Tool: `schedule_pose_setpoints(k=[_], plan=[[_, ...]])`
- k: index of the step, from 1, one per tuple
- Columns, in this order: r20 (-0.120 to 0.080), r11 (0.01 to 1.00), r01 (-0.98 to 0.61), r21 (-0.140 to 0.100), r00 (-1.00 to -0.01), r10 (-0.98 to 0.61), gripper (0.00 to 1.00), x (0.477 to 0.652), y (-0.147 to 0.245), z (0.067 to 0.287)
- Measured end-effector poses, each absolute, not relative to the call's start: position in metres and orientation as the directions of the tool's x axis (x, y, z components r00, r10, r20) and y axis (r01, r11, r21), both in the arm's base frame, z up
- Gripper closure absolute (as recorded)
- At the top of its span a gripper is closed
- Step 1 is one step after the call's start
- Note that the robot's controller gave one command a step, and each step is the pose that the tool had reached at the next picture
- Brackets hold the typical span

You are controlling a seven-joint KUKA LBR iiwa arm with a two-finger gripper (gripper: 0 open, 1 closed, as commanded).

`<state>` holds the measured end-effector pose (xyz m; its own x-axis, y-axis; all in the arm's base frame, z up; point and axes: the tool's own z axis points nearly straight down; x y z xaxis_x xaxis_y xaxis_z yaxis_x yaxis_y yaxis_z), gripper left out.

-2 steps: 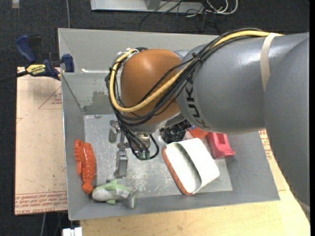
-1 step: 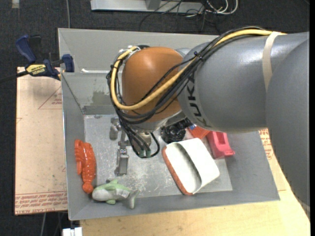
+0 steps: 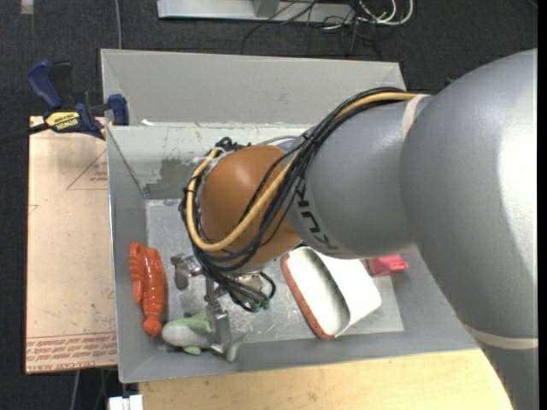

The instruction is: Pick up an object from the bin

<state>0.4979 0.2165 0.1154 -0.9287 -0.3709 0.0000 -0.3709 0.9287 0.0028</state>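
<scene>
Although the gripper is seen low in the bin, at the lower left of the frame, nothing can be made out in its hold, and how wide it stands cannot be told. It is set just beside a pale green toy lying by the bin's bottom wall; this is judged the likeliest thing to be taken. The pick is judged not yet done: closing and lifting are left. Four things are counted: one green toy, one orange lobster at the left, one white pad with an orange rim at lower centre, and one pink piece to its right.
</scene>
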Motion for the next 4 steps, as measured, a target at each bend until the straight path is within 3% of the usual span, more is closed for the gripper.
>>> schedule_pose_setpoints(k=[1,2,3,4], plan=[[0.001,0.959,-0.284,0.003,-0.959,-0.284,0.00,0.485,0.215,0.135],[0.000,0.929,-0.370,0.003,-0.929,-0.370,0.00,0.480,0.225,0.127],[-0.019,0.887,-0.461,-0.001,-0.887,-0.461,0.00,0.488,0.232,0.073],[-0.010,0.855,-0.519,0.003,-0.855,-0.519,1.00,0.482,0.236,0.071]])
